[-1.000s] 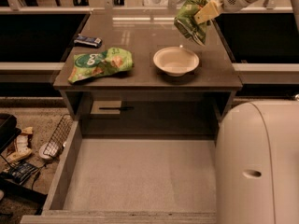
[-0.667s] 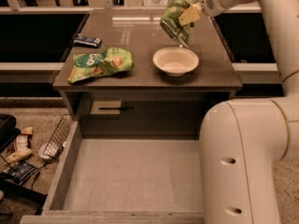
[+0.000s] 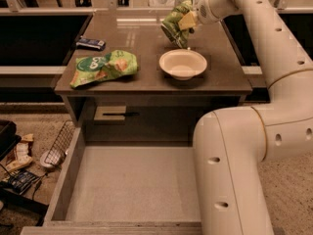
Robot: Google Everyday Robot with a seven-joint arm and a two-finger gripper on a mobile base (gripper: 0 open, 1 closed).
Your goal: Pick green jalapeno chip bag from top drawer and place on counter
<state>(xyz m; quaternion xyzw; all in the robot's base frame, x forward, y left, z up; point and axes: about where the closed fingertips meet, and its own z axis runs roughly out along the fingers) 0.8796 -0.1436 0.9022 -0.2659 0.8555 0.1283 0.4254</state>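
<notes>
The green jalapeno chip bag [image 3: 175,24] is a crumpled dark-green foil bag held in the air over the back of the counter [image 3: 146,33], just behind the white bowl. My gripper [image 3: 188,18] is shut on the bag's right side, at the end of the white arm coming in from the upper right. The top drawer [image 3: 132,185] stands pulled open below the counter, its pale bottom bare.
A white bowl [image 3: 183,63] sits right of centre on the counter. A flatter lighter-green bag [image 3: 102,66] lies at the left, a small dark packet [image 3: 90,43] behind it. The arm's large white links [image 3: 234,170] cover the drawer's right side. Clutter and a wire basket [image 3: 56,148] lie on the floor at left.
The gripper with the green bag has moved left and slightly down over the counter, toward the spot behind the bowl. The arm's big links now fill more of the right side.
</notes>
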